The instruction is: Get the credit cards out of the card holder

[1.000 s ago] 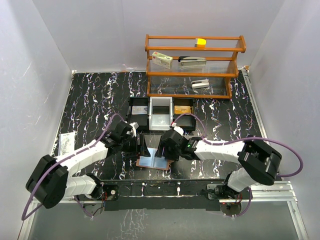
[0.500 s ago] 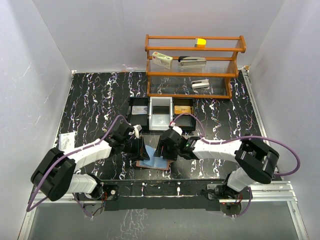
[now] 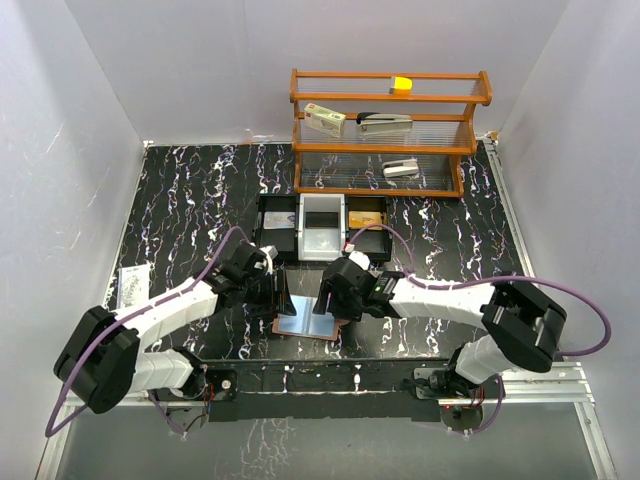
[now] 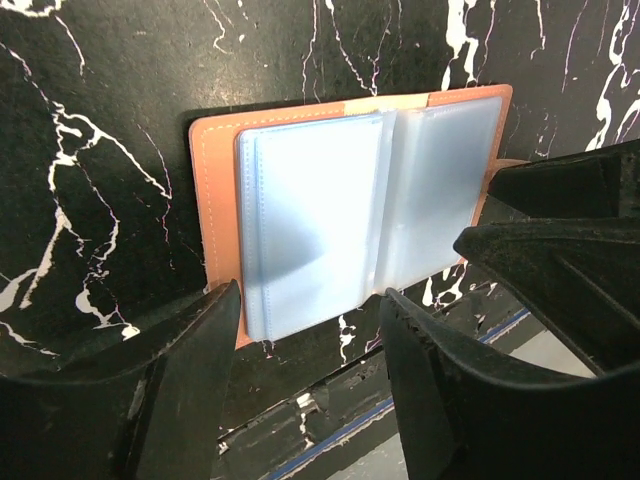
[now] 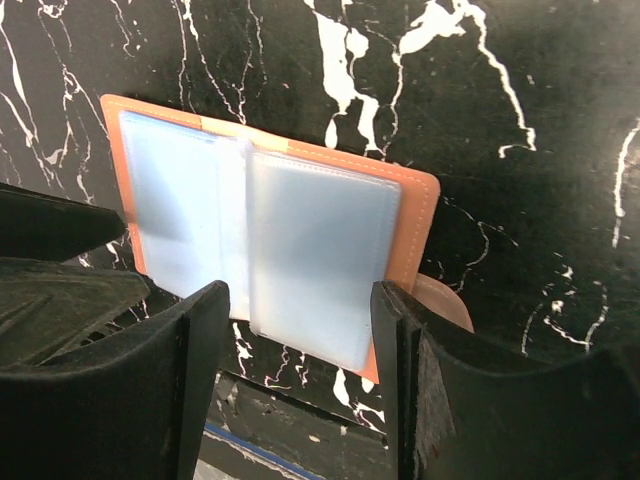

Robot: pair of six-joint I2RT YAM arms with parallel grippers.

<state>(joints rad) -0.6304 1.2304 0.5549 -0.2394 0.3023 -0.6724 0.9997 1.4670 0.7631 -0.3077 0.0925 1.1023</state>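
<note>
The card holder [image 3: 305, 322] lies open flat near the table's front edge, salmon-brown outside with pale blue-grey sleeves [image 4: 340, 200] [image 5: 270, 220]. No credit cards show in its sleeves. My left gripper [image 3: 283, 296] [image 4: 310, 305] stands open over the holder's left half, its fingertips on either side of that half's near edge. My right gripper [image 3: 328, 300] [image 5: 300, 295] is open too, straddling the near edge of the right half. Neither holds anything. Each wrist view catches the other gripper's fingers [image 4: 560, 230] [image 5: 60, 260] at its side.
Behind the holder sit a white tray [image 3: 322, 242] between two black trays [image 3: 274, 240] [image 3: 367, 232], with flat card-like pieces in them. A wooden shelf [image 3: 390, 150] stands at the back with a stapler and boxes. A small packet [image 3: 133, 285] lies at the left. The table's front edge is just below the holder.
My left gripper narrowed and reached in toward the holder half a second ago, then drew back. The holder's sleeves lie flat again. The right gripper barely moved.
</note>
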